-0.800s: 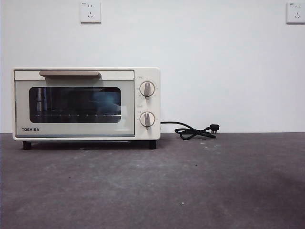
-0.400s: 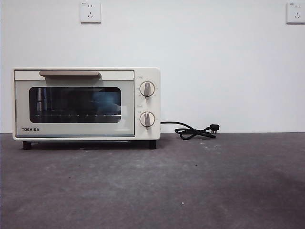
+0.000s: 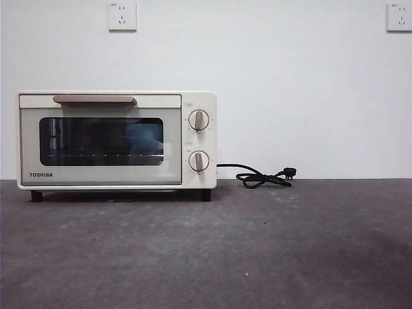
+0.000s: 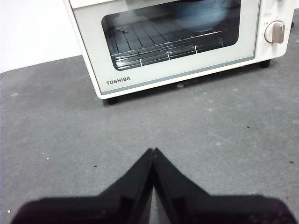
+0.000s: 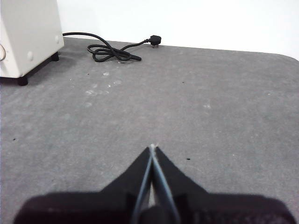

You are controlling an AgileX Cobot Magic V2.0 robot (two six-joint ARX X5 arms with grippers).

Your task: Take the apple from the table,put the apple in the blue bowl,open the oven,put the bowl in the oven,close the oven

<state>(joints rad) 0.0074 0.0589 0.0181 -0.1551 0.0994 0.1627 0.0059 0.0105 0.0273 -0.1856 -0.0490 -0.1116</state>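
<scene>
Black jaws pressed tip to tip, that's the left gripper (image 4: 153,151), poised low over bare table (image 4: 56,135) with nothing between them. Its camera looks straight at the oven (image 4: 177,46), which sits a little way off across the grey surface. Over on the other side, the right gripper (image 5: 153,148) has its jaws together too, tips meeting in a thin point above open table, holding nothing. Neither arm shows in the front view at all.

Now the oven (image 3: 116,140): left of the front frame, back against the white wall, door closed, beige handle (image 3: 94,99) along the top of the door. Behind the dark glass there's a blurry blue shape (image 3: 144,135) at the right of the window, sitting on the wire rack; what it is cannot be made out clearly. No apple can be picked out in any view. Two knobs (image 3: 198,120) are stacked on the right panel.

From the oven's lower right a black cord (image 3: 257,177) loops along the table's back edge, plug lying loose at centre-right of the frame. Two wall sockets (image 3: 122,16) sit high up, one at upper left, one at the upper right corner. Nothing stands between the grippers and the oven.

Compared with half a second ago and a second ago, the front view is unchanged: same oven, same cord, same closed door.
</scene>
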